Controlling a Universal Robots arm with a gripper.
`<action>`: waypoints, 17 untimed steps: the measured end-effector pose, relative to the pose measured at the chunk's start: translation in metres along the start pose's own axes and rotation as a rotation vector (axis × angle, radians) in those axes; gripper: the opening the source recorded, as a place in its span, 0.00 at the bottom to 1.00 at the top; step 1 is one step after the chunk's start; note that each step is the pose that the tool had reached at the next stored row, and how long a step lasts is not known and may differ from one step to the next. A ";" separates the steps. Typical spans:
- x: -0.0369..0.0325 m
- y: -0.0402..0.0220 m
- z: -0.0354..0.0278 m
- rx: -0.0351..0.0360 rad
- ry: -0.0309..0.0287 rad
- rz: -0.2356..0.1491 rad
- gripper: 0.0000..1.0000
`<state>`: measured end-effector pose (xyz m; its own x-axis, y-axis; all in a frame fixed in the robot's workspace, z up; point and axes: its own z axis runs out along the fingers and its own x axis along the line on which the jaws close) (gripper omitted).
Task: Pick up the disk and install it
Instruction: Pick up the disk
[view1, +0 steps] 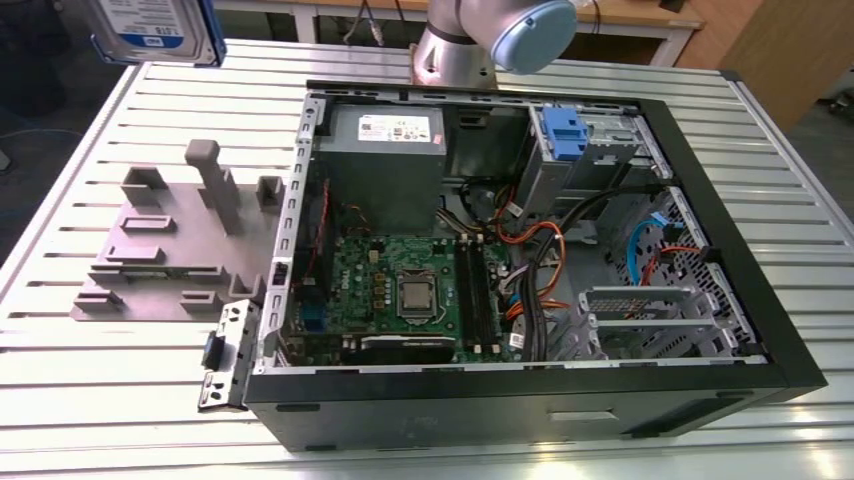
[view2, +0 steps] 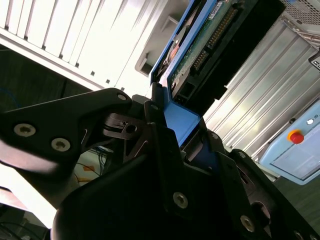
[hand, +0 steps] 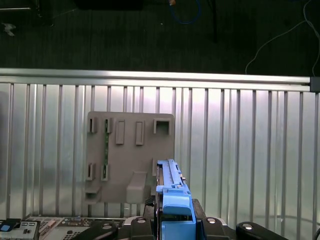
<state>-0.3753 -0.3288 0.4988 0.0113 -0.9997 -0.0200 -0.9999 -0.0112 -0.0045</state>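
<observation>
Ribbed metal table (view1: 80, 400) sits well below the hand (view2: 177, 120), with the open computer case (view1: 534, 400) lying on it off to one side of the hand. The grey plastic holder (hand: 131, 155) is on the table too, more or less underneath the hand. The disk (view2: 210, 45) is up in the air, clear of the table, sticking out edge-on past the hand, which is clamped tight on its blue frame.

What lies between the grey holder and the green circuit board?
The computer case's metal wall, seen in the exterior view, separates the holder from the motherboard.
</observation>
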 end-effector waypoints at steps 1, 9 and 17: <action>0.0000 -0.0008 0.0000 0.0000 0.0000 0.000 0.36; 0.0001 -0.0069 0.0000 0.0000 0.0000 0.000 0.36; 0.0002 -0.0126 0.0001 0.0000 0.0000 0.000 0.36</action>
<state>-0.3627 -0.3288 0.4988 0.0113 -0.9997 -0.0200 -0.9999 -0.0113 -0.0045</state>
